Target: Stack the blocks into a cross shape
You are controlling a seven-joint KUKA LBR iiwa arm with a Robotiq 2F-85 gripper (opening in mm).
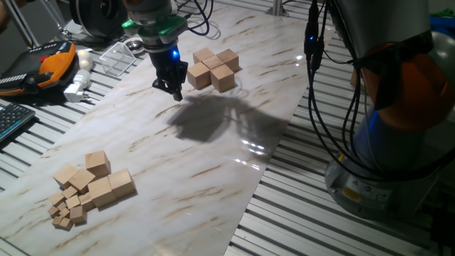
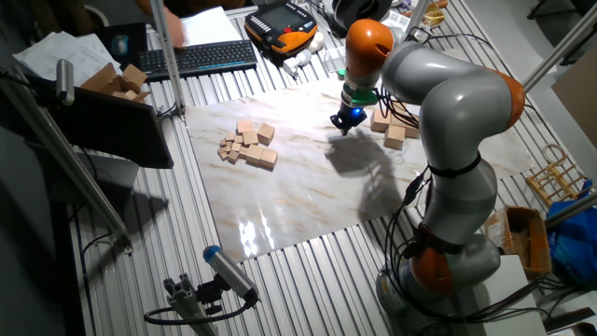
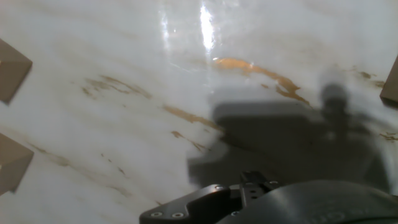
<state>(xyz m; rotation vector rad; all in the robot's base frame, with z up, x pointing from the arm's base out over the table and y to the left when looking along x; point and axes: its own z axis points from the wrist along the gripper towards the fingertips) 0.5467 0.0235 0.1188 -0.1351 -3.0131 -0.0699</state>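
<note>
end effector (image 1: 175, 90): empty, airborne | blocks (image 1: 213, 69): cross formed | beside

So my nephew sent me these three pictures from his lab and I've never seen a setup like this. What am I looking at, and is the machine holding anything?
It is one robot arm, grey with orange joints, working over a white marble-patterned board on a slatted metal table. Two pictures come from fixed cameras on different sides of the table; the third comes from a camera on the robot's hand, looking down along its fingers at the board. The black two-finger gripper hangs just above the board, beside a cross-shaped group of light tan wooden cubes. I see nothing between its fingers, and they are shut. A loose pile of more tan wooden cubes, large and tiny, lies at the board's other end.
</note>
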